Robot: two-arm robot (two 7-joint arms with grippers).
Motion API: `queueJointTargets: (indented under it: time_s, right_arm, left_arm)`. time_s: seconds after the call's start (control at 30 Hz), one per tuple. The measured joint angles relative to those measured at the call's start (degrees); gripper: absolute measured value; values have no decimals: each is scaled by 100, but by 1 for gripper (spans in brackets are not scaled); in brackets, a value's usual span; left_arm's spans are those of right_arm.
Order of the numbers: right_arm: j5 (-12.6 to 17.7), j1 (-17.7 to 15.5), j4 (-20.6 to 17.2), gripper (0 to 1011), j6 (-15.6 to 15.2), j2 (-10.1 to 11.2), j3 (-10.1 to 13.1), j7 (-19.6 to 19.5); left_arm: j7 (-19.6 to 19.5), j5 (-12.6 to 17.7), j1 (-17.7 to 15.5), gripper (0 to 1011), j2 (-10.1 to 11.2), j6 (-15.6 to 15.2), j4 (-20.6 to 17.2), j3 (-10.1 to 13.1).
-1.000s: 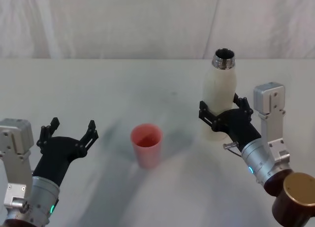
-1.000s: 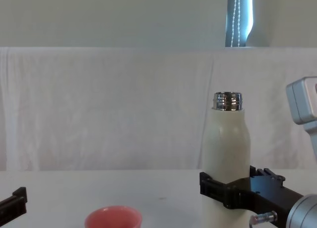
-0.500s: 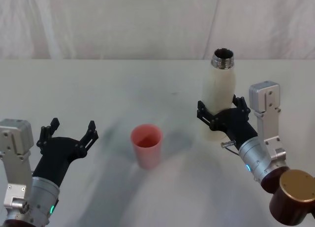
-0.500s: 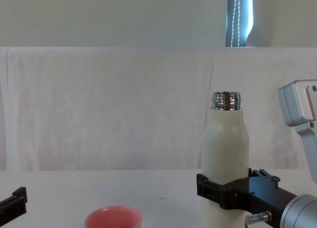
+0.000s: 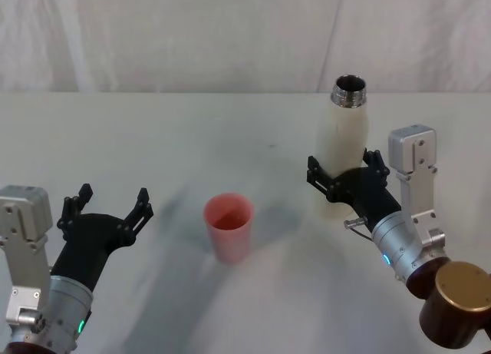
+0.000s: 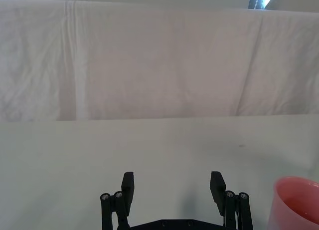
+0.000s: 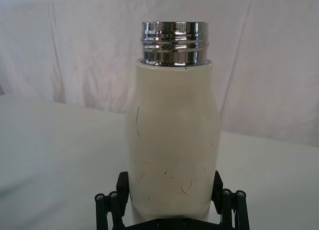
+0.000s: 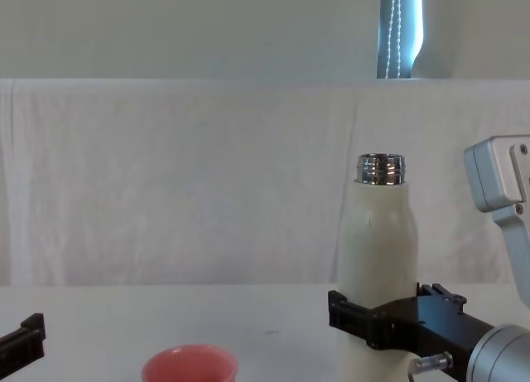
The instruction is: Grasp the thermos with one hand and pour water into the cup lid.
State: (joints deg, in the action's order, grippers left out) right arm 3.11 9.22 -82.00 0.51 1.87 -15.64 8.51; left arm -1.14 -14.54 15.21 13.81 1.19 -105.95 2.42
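Right end effector [image 5: 342, 181] open around the upright thermos [image 5: 342, 150] low on its body — leaving the open neck free to tip toward the cup lid [image 5: 228, 226] on the desk [image 5: 153, 139]; left end effector [image 5: 106, 210] spread, idle.

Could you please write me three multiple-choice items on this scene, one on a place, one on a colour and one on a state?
1. The thermos stands where?
A. Between the right claw's fingers
B. Inside the cup lid
C. By the left claw

2. The cup lid is what colour?
A. Blue
B. Pink
C. Green

3. The left claw is in what state?
A. Shut on the cup lid
B. Open, holding nothing
C. Shut on the thermos

Answers: A, the right claw brackets its lower body; B, its wall is pink; B, its fingers are spread over the bare table.
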Motion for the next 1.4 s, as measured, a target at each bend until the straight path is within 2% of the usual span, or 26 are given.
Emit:
queueJointTargets:
  time_s: [0.27, 0.37, 0.8, 1.17, 1.4]
  right_arm:
    - [19, 34, 40, 1003, 3, -3, 16, -1]
    - [28, 45, 67, 960, 24, -3, 21, 0]
    - [1, 42, 72, 956, 55, -3, 41, -44]
    - [-32, 33, -185, 956, -64, 92, 65, -22]
    - [-73, -3, -505, 956, -288, 180, 36, 30]
  left_arm:
    - [0, 0, 0, 1001, 0, 0, 0, 0]
    - [0, 0, 0, 1001, 0, 0, 0, 0]
    - [0, 0, 0, 1001, 0, 0, 0, 0]
    - [0, 0, 0, 1001, 0, 0, 0, 0]
    - [0, 0, 0, 1001, 0, 0, 0, 0]
